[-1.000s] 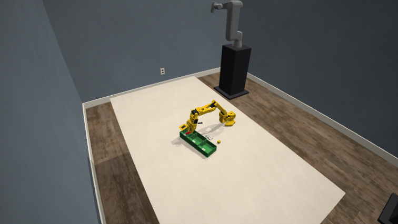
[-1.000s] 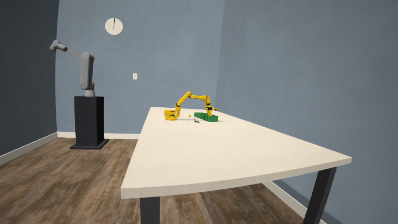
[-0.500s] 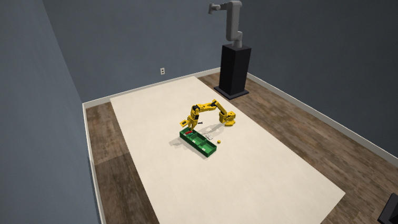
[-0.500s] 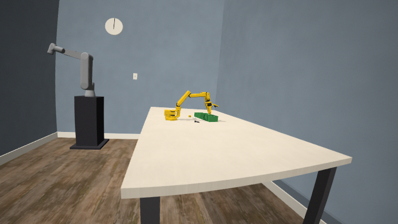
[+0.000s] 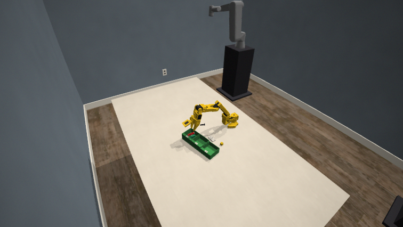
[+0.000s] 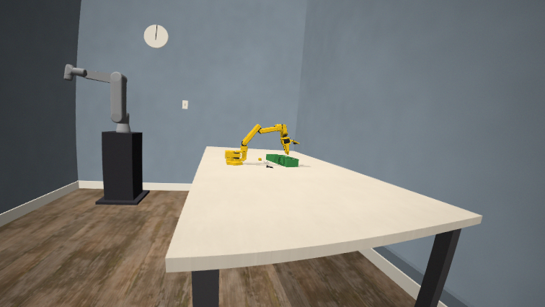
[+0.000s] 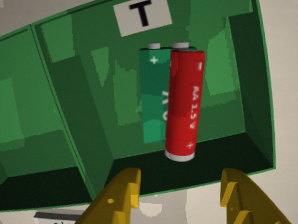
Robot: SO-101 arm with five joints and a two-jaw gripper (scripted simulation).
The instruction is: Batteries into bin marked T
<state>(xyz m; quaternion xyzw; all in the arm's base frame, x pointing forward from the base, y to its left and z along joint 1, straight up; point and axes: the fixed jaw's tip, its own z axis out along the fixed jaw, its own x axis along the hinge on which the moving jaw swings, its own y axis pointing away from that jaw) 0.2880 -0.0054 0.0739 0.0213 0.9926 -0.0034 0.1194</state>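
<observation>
Two batteries, red (image 5: 191,134) (image 7: 185,105) and green (image 5: 193,136) (image 7: 154,95), lie in the T bin (image 5: 183,137) (image 7: 261,75) at center, apparently sorted there, below a slightly spread, unloaded hand (image 5: 193,129) (image 6: 287,153) (image 7: 181,182).

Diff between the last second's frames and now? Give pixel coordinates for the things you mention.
The pincer (image 5: 193,130) (image 6: 287,153) (image 7: 181,182) has risen from low at the T compartment (image 7: 273,150) to just above it, fingers now apart with nothing between them. The red battery (image 5: 191,134) (image 7: 185,105) lies in that compartment. The bin row, yellow cube (image 5: 221,143) (image 6: 259,158) and black screw-like piece (image 5: 202,124) (image 6: 269,166) stayed put.
</observation>
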